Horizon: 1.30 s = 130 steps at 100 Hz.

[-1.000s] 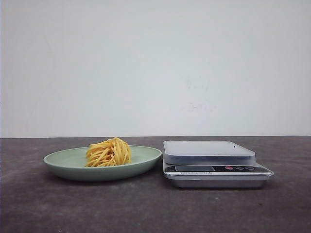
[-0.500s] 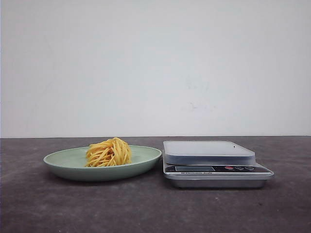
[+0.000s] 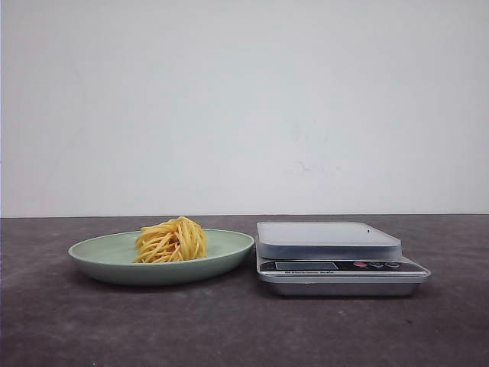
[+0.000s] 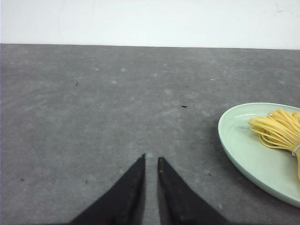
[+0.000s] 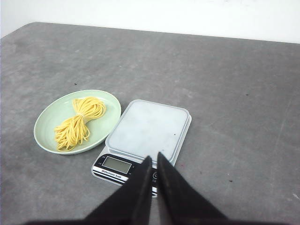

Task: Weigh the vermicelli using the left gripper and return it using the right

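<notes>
The vermicelli (image 3: 171, 240), a small nest of yellow strands, lies on the pale green plate (image 3: 99, 254) left of the silver kitchen scale (image 3: 328, 238), whose platform is bare. Neither gripper shows in the front view. In the left wrist view my left gripper (image 4: 151, 158) is shut and empty over bare table, left of the plate (image 4: 239, 140) and the vermicelli (image 4: 279, 131). In the right wrist view my right gripper (image 5: 153, 156) is shut and empty, high above the scale's (image 5: 147, 129) front edge, with the plate (image 5: 47, 124) and vermicelli (image 5: 77, 122) beside it.
The dark grey table (image 3: 229, 321) carries only the plate and the scale. A white wall (image 3: 244, 107) stands behind it. The scale's display (image 5: 117, 164) is blank.
</notes>
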### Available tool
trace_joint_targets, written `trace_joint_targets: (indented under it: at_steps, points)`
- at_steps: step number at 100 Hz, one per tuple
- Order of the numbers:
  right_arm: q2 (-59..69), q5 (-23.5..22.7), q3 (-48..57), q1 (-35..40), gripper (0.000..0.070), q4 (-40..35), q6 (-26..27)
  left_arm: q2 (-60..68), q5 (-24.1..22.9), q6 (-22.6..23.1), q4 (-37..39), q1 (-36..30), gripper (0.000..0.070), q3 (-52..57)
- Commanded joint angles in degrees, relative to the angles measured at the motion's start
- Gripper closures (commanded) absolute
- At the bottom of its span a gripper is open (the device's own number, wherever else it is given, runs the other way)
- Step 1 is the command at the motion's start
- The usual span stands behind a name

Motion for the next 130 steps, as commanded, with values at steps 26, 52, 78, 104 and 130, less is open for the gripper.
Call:
trace_joint_targets:
  at_steps: [26,52,78,104,130]
  points:
    - [0.15,0.33,0.5,0.61,0.0692,0.72,-0.96,-0.07,0.15,0.81,-0.31,0.11,0.0688,-1.03]
    - [-0.04,5.57,0.48,-1.6,0.0693,3.04,-7.45,-0.07,0.15,0.81,-0.31,0.11,0.0688,-1.03]
    - [-0.28,-7.28,0.35,-26.58,0.0692,7.39,-16.63,-0.07,0.15,0.79,-0.31,0.11,0.0688,-1.03]
    - [-1.46,-29.57,-1.97,-54.45,0.0692,14.62,-26.97,-0.07,0.15,0.79,-0.31,0.11,0.0688,-1.03]
    - [-13.09,-34.12,-21.11,-62.36,0.0692,36.54,-27.74,-0.07,0.15,0.81,-0.31,0.11,0.0688,-1.03]
